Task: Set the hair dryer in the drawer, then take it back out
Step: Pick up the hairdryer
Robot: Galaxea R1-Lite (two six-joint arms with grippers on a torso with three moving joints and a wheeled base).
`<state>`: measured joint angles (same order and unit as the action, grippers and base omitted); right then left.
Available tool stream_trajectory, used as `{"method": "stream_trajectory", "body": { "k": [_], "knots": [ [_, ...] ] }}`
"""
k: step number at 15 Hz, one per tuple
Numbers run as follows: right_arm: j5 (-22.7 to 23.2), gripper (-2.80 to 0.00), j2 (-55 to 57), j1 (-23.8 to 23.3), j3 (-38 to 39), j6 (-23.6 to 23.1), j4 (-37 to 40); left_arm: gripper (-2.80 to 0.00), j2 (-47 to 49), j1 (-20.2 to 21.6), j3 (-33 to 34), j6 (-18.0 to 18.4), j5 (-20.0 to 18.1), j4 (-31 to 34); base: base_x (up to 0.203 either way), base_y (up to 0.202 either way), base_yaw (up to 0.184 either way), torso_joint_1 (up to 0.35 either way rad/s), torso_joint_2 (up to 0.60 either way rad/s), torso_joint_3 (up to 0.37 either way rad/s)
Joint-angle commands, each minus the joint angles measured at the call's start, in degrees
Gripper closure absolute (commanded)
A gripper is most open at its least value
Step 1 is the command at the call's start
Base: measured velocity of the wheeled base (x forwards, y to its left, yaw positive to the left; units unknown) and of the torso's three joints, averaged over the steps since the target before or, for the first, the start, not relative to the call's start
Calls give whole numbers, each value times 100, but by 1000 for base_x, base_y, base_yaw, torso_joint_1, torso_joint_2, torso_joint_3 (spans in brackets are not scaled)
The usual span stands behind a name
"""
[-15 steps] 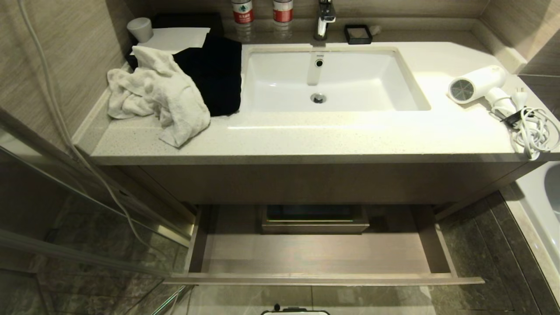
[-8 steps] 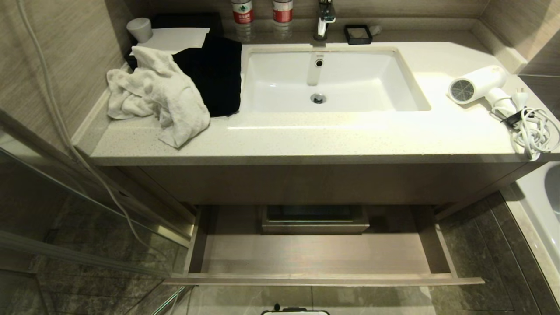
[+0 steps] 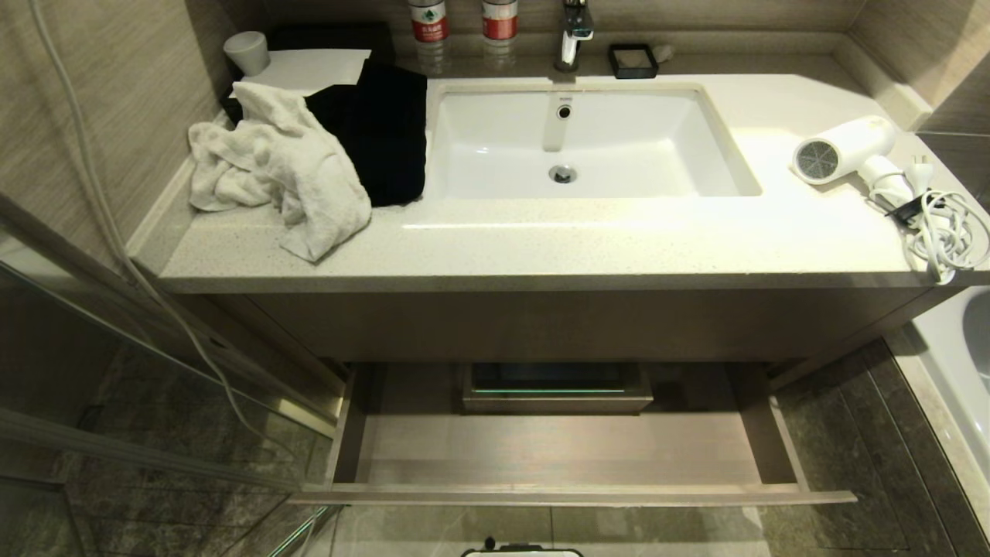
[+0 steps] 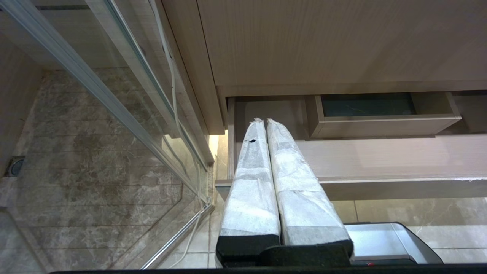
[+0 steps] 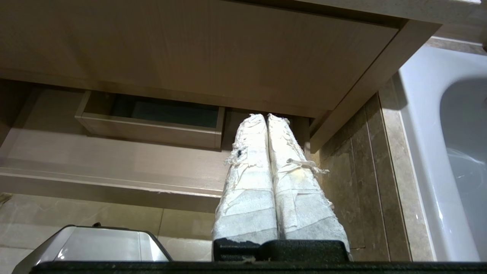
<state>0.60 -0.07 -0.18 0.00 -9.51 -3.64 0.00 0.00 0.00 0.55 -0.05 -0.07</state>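
Observation:
The white hair dryer (image 3: 844,149) lies on the counter's far right, grey grille facing the sink, with its bundled white cord (image 3: 940,228) beside it near the counter edge. Below the counter the wide wood-grain drawer (image 3: 572,452) stands pulled out with nothing in it, a boxed cutout (image 3: 557,387) at its middle back. Neither arm shows in the head view. My left gripper (image 4: 262,121) hangs low before the drawer's left end (image 4: 231,152), shut with nothing held. Low before the drawer's right end (image 5: 114,156), my right gripper (image 5: 265,116) is also shut on nothing.
A white towel (image 3: 282,166) and a black cloth (image 3: 383,131) lie left of the sink (image 3: 576,143). Bottles, a cup and a small black dish stand along the back. A glass shower screen (image 3: 116,371) is at left, a white bathtub (image 3: 963,356) at right.

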Motion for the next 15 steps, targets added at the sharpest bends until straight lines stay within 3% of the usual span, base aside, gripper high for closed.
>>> {"method": "stream_trajectory", "body": {
  "k": [1,15],
  "knots": [
    [2,0,-1,1,9,-7,-5,0,-9,0,0,-11,5,-1,0,0,0,0,0,0],
    [2,0,-1,1,9,-7,-5,0,-8,0,0,-4,5,-10,0,0,0,1,1,-22]
  ]
}}
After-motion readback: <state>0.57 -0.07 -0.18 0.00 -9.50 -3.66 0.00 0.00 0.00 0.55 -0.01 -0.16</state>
